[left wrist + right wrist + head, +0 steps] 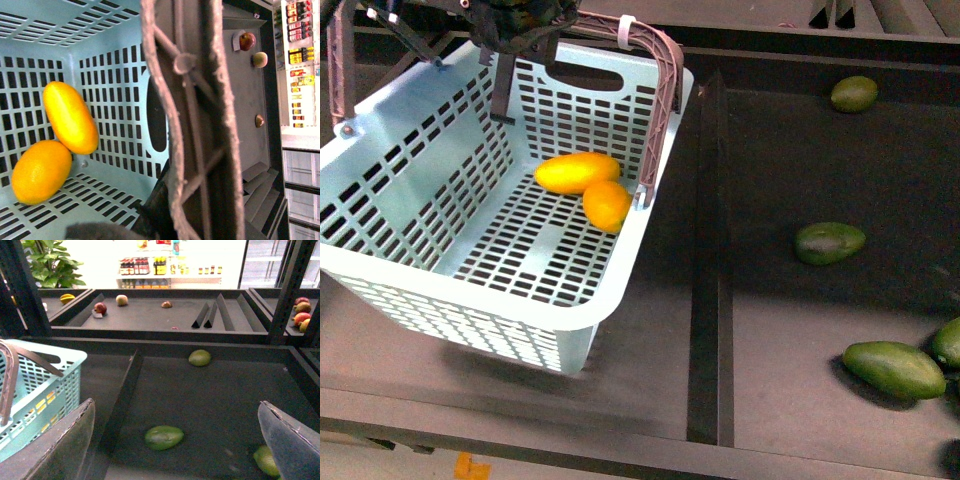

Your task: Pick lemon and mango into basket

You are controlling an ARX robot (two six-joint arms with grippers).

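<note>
The pale teal basket (470,296) hangs tilted over the left bin, its front corner low. My left gripper (520,28) is shut on its brown hoop handle (661,92) at the top. Inside, at the low far end, lie the long yellow mango (577,172) and the shorter, more orange lemon (607,205), touching. In the left wrist view the handle (195,125) runs through my left gripper (165,225), with the mango (70,123) and lemon (41,172) against the slotted wall (115,75). My right gripper (177,450) is open above the right bin, holding nothing.
A dark raised divider (710,260) separates the two bins. Several dark green oval fruits lie in the right bin: (855,94), (830,243), (893,369). In the right wrist view one green fruit (164,437) lies below the open fingers, and the basket (50,385) is off to one side.
</note>
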